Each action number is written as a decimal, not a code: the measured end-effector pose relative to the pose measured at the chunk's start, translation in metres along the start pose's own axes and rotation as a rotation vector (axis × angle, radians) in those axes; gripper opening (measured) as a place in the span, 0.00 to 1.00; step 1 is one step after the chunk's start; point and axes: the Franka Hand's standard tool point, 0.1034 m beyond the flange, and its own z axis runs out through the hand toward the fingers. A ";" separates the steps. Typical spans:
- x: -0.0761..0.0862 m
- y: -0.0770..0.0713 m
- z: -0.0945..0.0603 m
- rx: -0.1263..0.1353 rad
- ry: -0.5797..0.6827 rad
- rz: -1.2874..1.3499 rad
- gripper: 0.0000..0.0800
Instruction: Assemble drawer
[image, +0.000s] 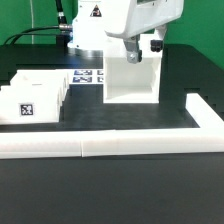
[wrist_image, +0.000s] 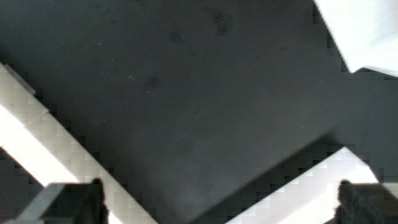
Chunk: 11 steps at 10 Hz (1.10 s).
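Observation:
The drawer's tall hollow white housing (image: 130, 78) stands upright at the middle of the black table. My gripper (image: 135, 50) hangs in front of it, jaws wide apart and holding nothing. In the wrist view the gripper (wrist_image: 217, 208) looks down past two white border bars, one (wrist_image: 39, 130) by one finger and one (wrist_image: 302, 185) by the other. The dark fingertips (wrist_image: 68, 205) show at the frame's edge. Two white tagged trays (image: 30, 98) sit together at the exterior view's left.
Long low white border bars (image: 110, 146) run along the front and up the exterior view's right side (image: 205, 115). The marker board (image: 88, 76) lies flat behind the trays, left of the housing. A white shape (wrist_image: 365, 35) shows in a corner of the wrist view.

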 end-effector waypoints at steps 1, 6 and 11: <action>0.000 0.000 0.000 0.000 0.000 0.000 0.81; 0.000 0.000 0.000 0.000 0.000 0.000 0.81; -0.011 -0.040 -0.033 -0.023 -0.004 0.253 0.81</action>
